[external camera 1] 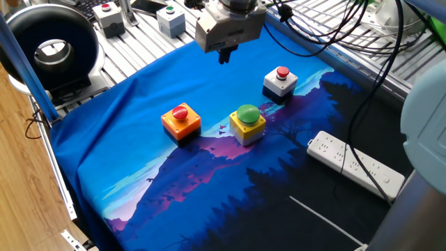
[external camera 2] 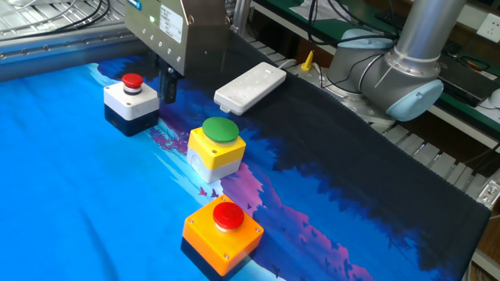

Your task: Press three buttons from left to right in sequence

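Note:
Three button boxes stand on the blue cloth (external camera 1: 125, 139). The orange box with a red cap (external camera 1: 180, 119) is on the left, the yellow box with a green dome (external camera 1: 247, 122) in the middle, and the white-and-navy box with a small red cap (external camera 1: 280, 81) on the right. In the other fixed view they are the orange box (external camera 2: 223, 227), the yellow box (external camera 2: 217, 148) and the white-and-navy box (external camera 2: 131, 97). My gripper (external camera 1: 224, 56) hangs above the cloth's far edge, behind the buttons and touching none of them. Its fingertips show as one narrow dark tip, shut and empty (external camera 2: 167, 90).
Two grey boxes stand on the slatted table at the back, one with a red cap (external camera 1: 109, 17) and one with a green cap (external camera 1: 170, 19). A white power strip (external camera 1: 355, 164) lies at the right. A black round device (external camera 1: 49, 45) sits at the far left. Cables hang behind the arm.

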Robot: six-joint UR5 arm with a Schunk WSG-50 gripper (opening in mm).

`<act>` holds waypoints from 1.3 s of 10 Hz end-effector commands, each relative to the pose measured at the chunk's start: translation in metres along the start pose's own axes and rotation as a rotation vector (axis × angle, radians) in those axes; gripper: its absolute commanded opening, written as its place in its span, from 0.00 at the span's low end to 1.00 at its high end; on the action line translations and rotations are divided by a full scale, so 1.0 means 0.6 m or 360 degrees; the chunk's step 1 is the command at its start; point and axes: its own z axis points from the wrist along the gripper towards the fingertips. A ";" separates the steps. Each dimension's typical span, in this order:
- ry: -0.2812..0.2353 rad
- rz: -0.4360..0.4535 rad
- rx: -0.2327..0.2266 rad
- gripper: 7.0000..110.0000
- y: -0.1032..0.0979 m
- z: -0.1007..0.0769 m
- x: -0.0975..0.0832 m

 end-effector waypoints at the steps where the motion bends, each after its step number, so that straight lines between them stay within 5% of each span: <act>1: -0.0023 0.0093 0.0000 0.00 0.005 -0.002 -0.006; 8: -0.0085 0.0151 0.0011 0.00 0.002 -0.002 -0.022; 12: -0.0024 -0.0025 0.0053 0.00 -0.008 -0.002 -0.006; 13: -0.0013 -0.0069 0.0055 0.00 -0.034 -0.006 -0.011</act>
